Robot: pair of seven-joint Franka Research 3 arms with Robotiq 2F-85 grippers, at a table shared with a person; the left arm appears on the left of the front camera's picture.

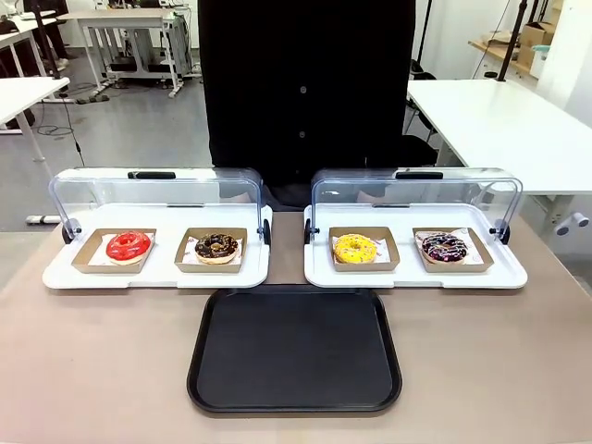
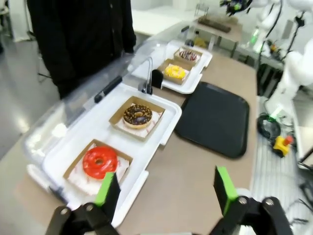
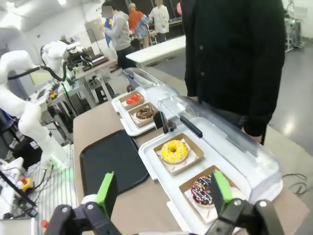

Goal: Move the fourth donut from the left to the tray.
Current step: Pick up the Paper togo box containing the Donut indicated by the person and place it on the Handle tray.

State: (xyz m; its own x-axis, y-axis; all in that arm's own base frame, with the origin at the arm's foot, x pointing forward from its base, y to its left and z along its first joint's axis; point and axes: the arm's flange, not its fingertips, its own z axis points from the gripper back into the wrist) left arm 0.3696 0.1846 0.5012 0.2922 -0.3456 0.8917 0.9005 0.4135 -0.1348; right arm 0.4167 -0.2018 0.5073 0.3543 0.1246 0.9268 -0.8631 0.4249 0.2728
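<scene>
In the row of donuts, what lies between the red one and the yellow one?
The front view shows the chocolate sprinkle donut between the red donut and the yellow donut.

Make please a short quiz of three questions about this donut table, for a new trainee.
1. True or false: the black tray already holds a donut.
2. In the right white display tray, what colour is the neighbour donut beside the drizzled chocolate donut? A) pink B) yellow C) green
3. Fill in: the left pincer and the right pincer both stand ____, holding nothing.

Key: 1 false; 2 B; 3 open.
</scene>
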